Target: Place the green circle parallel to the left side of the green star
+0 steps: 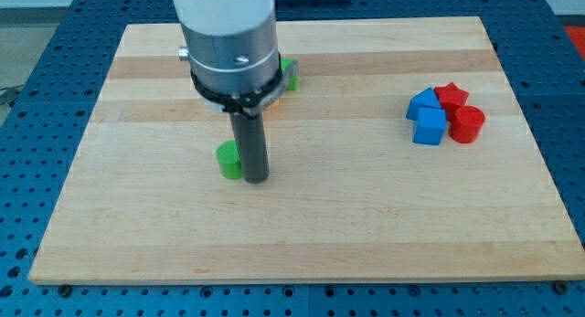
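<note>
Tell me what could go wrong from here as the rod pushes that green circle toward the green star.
My tip sits against the view's right side of the green circle, so an off-centre push may let the round block slip past the rod. The green star is largely hidden behind the arm's body, so its exact position is hard to judge, and it could be bumped as the circle nears it. The orange block peeking out beside it could be knocked too.

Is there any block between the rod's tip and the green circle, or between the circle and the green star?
Yes, an orange block, partly hidden behind the arm, sits roughly between the circle and the green star. My tip stands right beside the green circle, on its right. The green star lies toward the view's top, mostly hidden behind the arm, so that stretch cannot be fully checked.
</note>
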Tool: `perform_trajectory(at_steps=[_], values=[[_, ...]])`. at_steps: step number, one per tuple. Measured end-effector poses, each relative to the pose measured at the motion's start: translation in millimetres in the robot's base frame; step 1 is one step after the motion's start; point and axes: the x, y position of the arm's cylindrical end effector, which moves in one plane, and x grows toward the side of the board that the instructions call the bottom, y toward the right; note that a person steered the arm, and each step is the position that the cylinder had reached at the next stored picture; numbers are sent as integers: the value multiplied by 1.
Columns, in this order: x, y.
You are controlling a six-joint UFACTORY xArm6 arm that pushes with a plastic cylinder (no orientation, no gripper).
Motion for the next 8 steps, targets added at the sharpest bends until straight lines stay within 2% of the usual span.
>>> perform_trajectory(at_steps=[1, 2, 3, 4, 6, 8], values=[[-39, -18], [-49, -31], [-31, -21], [4, -6], [-17, -37], [-18, -43]])
